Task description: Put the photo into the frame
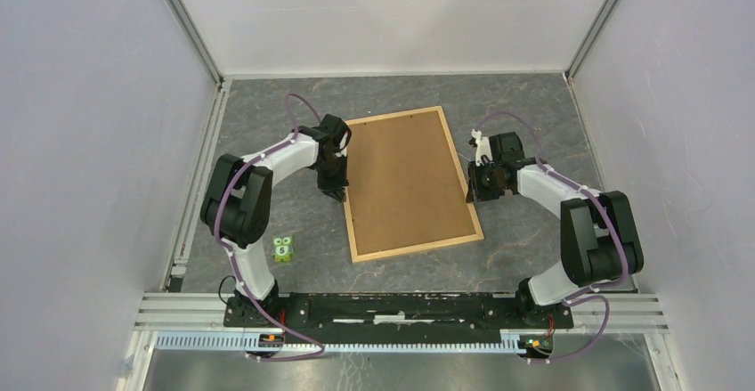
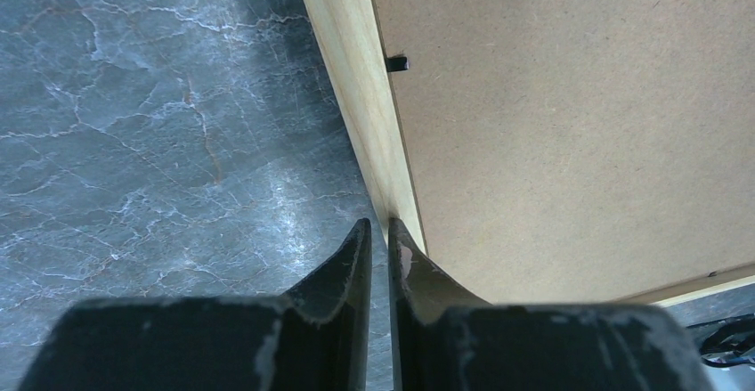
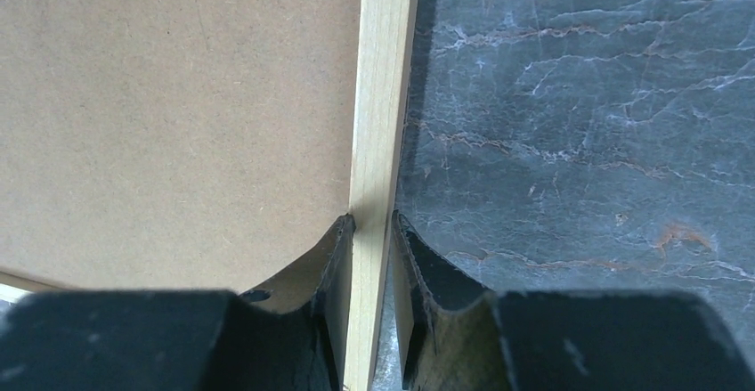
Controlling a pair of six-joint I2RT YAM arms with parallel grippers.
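Face-down frame (image 3: pixel 383 97) lies on the table (image 1: pixel 267 133), brown backing board (image 1: pixel 405 182) seated inside, photo unseen, perhaps already beneath; right gripper (image 3: pixel 372 231) pinches its right strip, left gripper (image 2: pixel 378 240) nearly closed at its left edge, hold unclear.

The top camera looks steeply down from above and behind the arm bases, far enough back to hold the whole table (image 1: pixel 401 93). In its view the frame (image 1: pixel 409 182) lies between the left gripper (image 1: pixel 336 195) and the right gripper (image 1: pixel 472 193). Each wrist camera sits just behind its own fingers and looks past them at close range, and both show the frame's edge at their fingertips.
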